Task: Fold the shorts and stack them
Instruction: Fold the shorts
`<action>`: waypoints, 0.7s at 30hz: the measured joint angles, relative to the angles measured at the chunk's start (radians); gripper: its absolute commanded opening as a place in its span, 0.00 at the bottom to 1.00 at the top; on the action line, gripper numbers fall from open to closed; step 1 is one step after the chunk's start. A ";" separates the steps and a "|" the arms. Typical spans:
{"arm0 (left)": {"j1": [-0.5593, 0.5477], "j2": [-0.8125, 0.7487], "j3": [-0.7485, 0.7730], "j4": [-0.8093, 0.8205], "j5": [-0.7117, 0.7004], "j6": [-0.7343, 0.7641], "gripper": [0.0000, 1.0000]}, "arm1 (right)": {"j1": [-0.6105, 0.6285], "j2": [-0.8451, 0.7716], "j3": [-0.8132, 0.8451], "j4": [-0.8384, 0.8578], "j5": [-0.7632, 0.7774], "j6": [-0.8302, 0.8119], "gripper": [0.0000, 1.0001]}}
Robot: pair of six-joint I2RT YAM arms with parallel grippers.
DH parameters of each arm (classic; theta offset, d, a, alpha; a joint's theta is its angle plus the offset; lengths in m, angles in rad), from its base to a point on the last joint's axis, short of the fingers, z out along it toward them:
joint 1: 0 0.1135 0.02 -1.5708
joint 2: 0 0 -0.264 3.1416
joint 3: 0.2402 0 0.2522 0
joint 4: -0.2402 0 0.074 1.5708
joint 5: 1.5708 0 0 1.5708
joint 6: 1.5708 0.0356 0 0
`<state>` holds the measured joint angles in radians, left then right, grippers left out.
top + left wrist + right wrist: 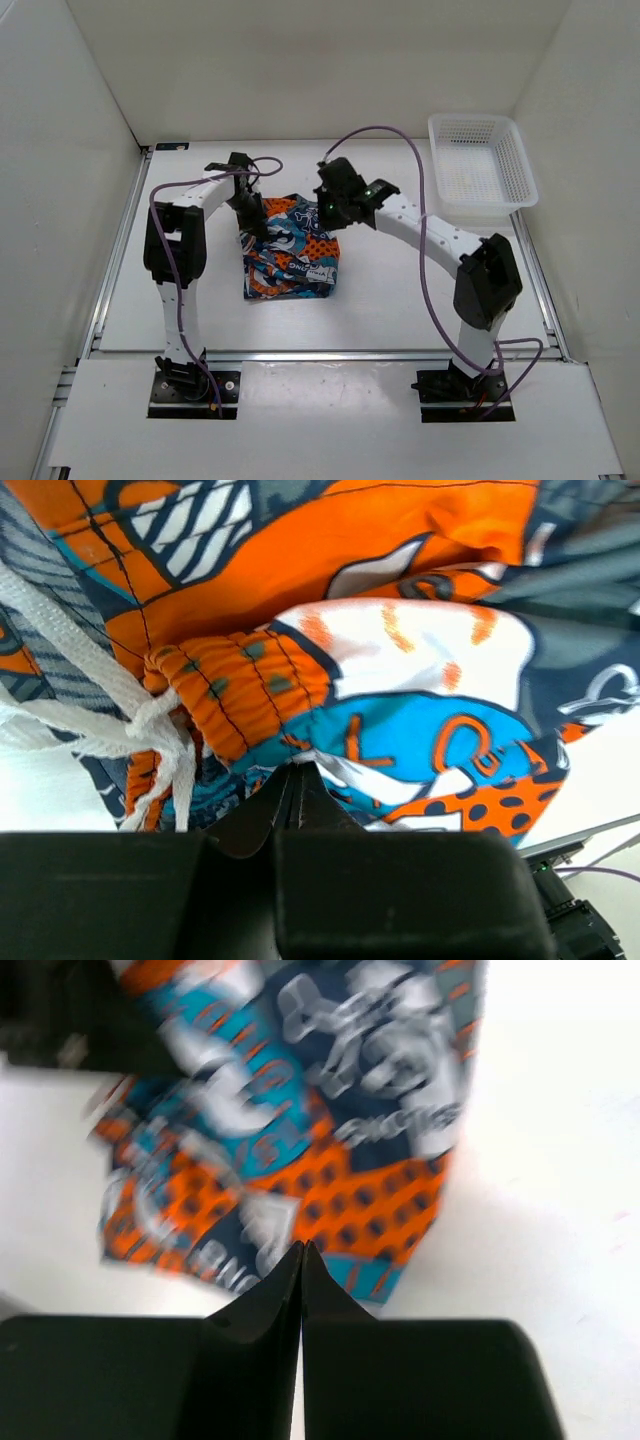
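Note:
The shorts [292,255] lie as a folded bundle in the middle of the table, in an orange, blue, teal and white print. My left gripper [256,228] is at their left edge. In the left wrist view its jaws [296,770] are shut, with the shorts [400,680] bunched into the tips beside the gathered orange waistband and white drawstring [100,710]. My right gripper [330,212] hangs over the bundle's far right corner. In the right wrist view it [303,1248] is shut with nothing in it, and the shorts [330,1160] look blurred below.
A white mesh basket [480,165] stands at the back right corner of the table. White walls close in the left, back and right sides. Purple cables loop from both arms.

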<state>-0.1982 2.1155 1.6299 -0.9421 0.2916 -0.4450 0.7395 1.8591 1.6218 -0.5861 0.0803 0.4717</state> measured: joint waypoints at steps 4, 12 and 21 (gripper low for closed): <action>0.000 -0.019 0.022 -0.012 -0.001 0.001 0.10 | 0.097 -0.047 -0.122 0.053 0.001 0.032 0.00; 0.000 -0.026 0.134 -0.077 -0.004 0.013 0.31 | 0.109 0.138 -0.185 0.066 0.015 0.085 0.08; 0.009 -0.313 0.235 -0.178 -0.040 0.023 0.47 | 0.101 -0.283 -0.066 -0.082 0.240 0.101 1.00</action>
<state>-0.1894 1.8023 1.8645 -1.1202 0.2520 -0.4225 0.8406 1.5761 1.5558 -0.6685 0.3202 0.5728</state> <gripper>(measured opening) 0.462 0.992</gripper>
